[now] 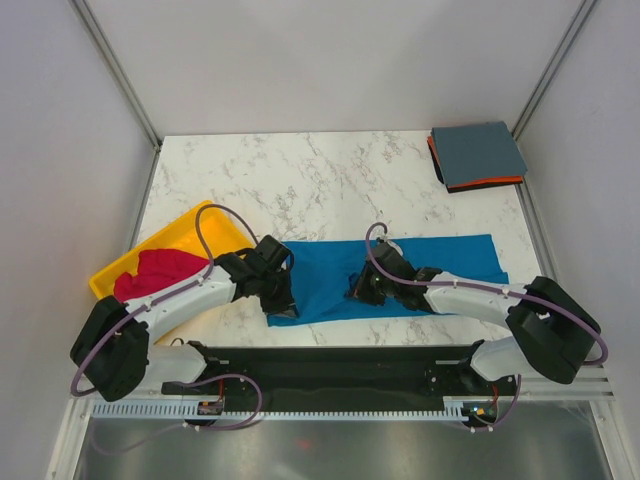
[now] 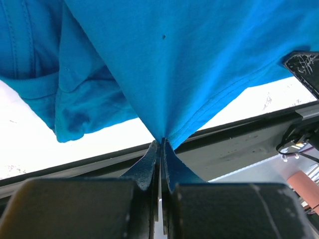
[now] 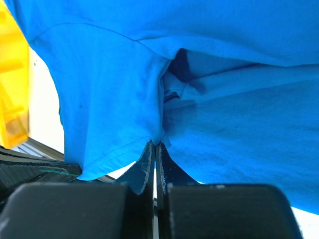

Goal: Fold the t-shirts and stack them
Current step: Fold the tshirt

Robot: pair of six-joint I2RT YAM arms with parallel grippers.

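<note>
A bright blue t-shirt [image 1: 420, 268] lies spread in a long band across the near middle of the marble table. My left gripper [image 1: 281, 306] is shut on its near left hem, and the cloth [image 2: 199, 64] rises in a pinched point from the fingertips [image 2: 162, 144]. At the shirt's middle my right gripper [image 1: 358, 291] is shut on a fold of the same cloth [image 3: 249, 139], bunched at its tips [image 3: 155, 145]. A magenta-red t-shirt [image 1: 155, 272] lies crumpled in the yellow tray. A slate grey-blue t-shirt [image 1: 478, 154] sits folded on an orange t-shirt [image 1: 490, 183] at the far right.
The yellow plastic tray [image 1: 180, 232] stands at the left edge, partly under my left arm. Metal frame posts and pale walls close in the table on the left, right and back. A black rail [image 1: 330, 360] runs along the near edge.
</note>
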